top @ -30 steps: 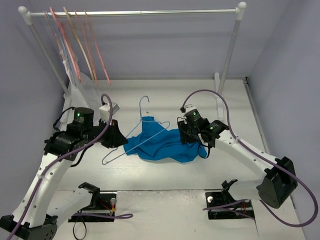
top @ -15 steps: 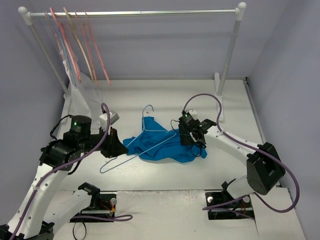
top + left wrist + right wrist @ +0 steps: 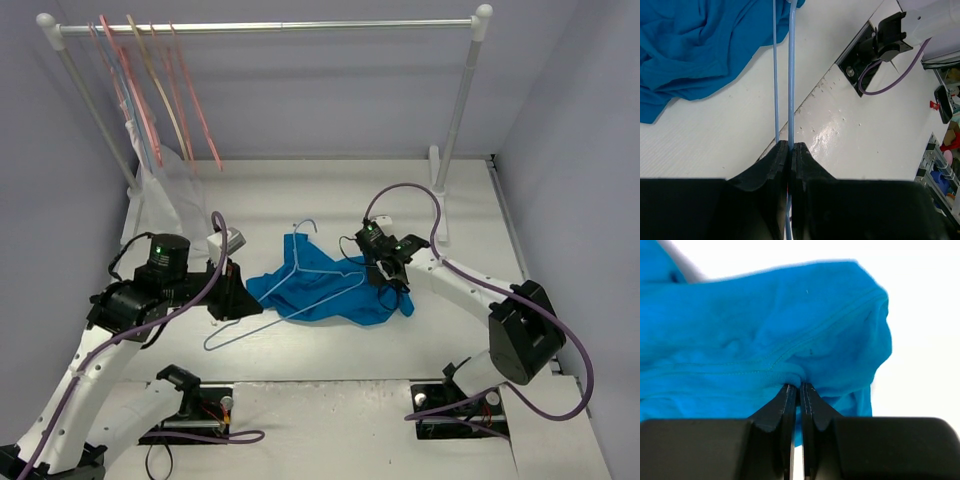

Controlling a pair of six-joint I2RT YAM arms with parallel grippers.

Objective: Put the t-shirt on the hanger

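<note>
The bright blue t-shirt (image 3: pixel 330 290) lies crumpled on the white table at centre. The thin light-blue hanger (image 3: pixel 285 290) lies across its left part, hook (image 3: pixel 305 228) pointing to the back. My left gripper (image 3: pixel 238 300) is shut on the hanger's near corner; in the left wrist view the wire (image 3: pixel 791 75) runs out from between the closed fingers (image 3: pixel 790 150) toward the shirt (image 3: pixel 700 50). My right gripper (image 3: pixel 385 270) is shut on a fold of the shirt's right edge; in the right wrist view the cloth (image 3: pixel 765 340) bunches at the closed fingertips (image 3: pixel 800 387).
A clothes rail (image 3: pixel 270 25) spans the back, with pink and tan hangers (image 3: pixel 150 90) at its left end and a translucent whitish garment (image 3: pixel 160 195) below them. The rail's right post (image 3: pixel 455 110) stands behind my right arm. Arm bases and cables sit at the near edge.
The hanger has shifted right and a little toward the near edge, farther over the shirt, with my left gripper following. My right gripper has just closed on the shirt's right edge, moving down.
</note>
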